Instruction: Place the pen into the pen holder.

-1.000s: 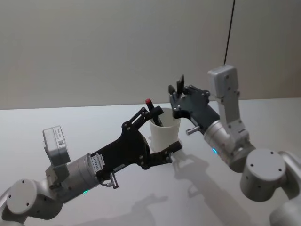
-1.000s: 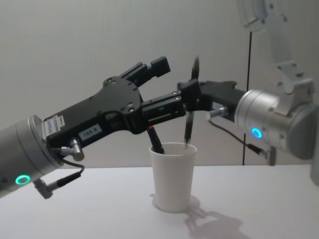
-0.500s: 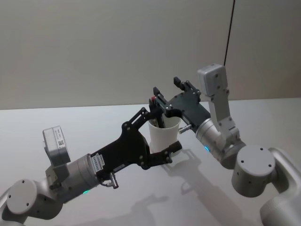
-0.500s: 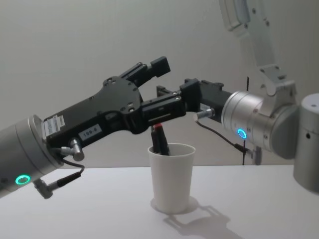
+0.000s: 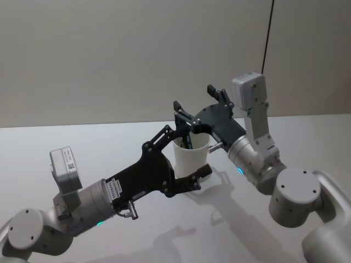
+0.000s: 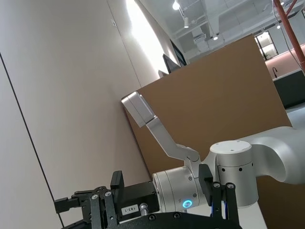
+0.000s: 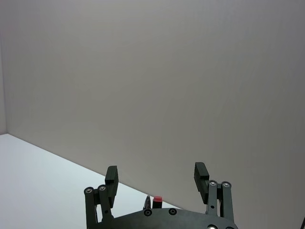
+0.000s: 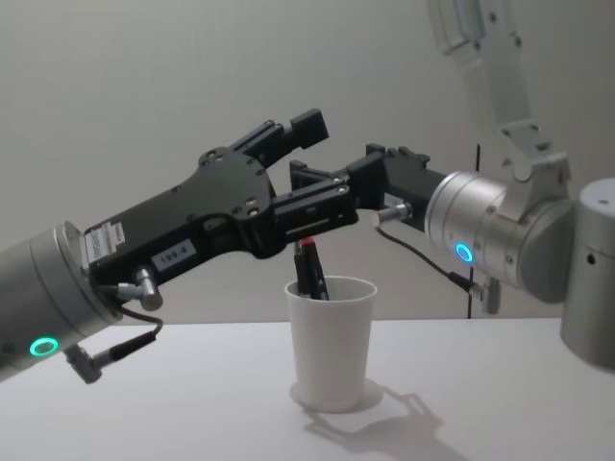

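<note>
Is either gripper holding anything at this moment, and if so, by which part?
Nothing is held. The right gripper is open above the pen holder; the left gripper is open off to its side.

White table [image 5: 82, 148], matte surface, meeting a plain wall at its far edge. One white paper cup, the pen holder [image 5: 191, 159], stands upright on it near the far edge.

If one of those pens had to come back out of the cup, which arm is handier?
Probably the right. The right gripper hangs open just above the cup, with its fingers either side of the red-tipped pen. The left gripper, also open, is off to the cup's side.
</note>
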Motion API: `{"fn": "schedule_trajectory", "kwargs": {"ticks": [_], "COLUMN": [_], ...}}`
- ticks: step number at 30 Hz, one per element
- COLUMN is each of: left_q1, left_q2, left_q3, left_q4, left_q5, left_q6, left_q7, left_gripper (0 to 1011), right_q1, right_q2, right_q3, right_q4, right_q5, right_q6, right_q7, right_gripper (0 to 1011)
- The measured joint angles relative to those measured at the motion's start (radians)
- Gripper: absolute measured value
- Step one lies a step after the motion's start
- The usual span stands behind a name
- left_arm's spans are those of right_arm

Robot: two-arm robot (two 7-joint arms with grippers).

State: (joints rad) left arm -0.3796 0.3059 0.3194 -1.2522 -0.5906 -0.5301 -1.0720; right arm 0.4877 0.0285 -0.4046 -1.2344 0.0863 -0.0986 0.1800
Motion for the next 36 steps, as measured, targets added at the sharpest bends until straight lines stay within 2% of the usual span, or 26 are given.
{"fn": "schedule_trajectory", "kwargs": {"ticks": [36], "left_q1": [0.0], "left_q2": [0.0], "left_q3": [0.0], "left_q4": [0.0], "left_q5": [0.0], "left_q6": [0.0], "left_q7": [0.0], "left_gripper": [1000], "right_q1": [0.001], "right_q2": [0.0], "right_q3": [0.003], "right_q4": [0.003], "right_q5": [0.009], "right_q6": [-0.014], "right_q7": [0.005], "right_gripper": [1002]}}
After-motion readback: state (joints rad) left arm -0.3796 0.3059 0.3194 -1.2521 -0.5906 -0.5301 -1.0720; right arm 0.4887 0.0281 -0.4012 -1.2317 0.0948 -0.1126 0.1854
